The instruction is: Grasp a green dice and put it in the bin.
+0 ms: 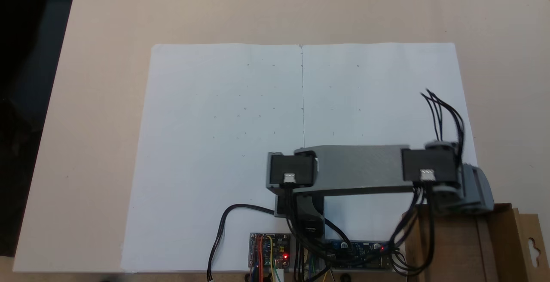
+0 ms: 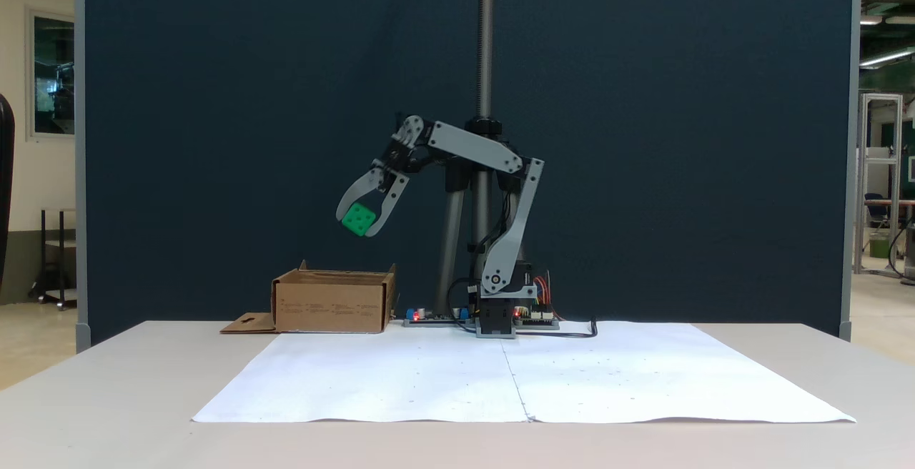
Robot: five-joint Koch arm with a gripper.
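- The green dice [image 2: 357, 219] is bright green with darker green pips.
- The gripper [image 2: 359, 224] has light grey fingers on a black wrist joint.
- The arm [image 2: 477, 149] is pale grey with black motor blocks [image 1: 429, 164] and black cables.
- The bin [image 2: 333, 302] is brown cardboard, with faint printed lines on its side.
- The paper sheet [image 1: 223, 144] is white, speckled with tiny dark marks and split by one thin dark line.
- The table [image 1: 107, 37] is pale beige.
- The backdrop panel [image 2: 679, 133] is dark navy blue.
- The circuit boards [image 1: 269, 249] show small red lights.
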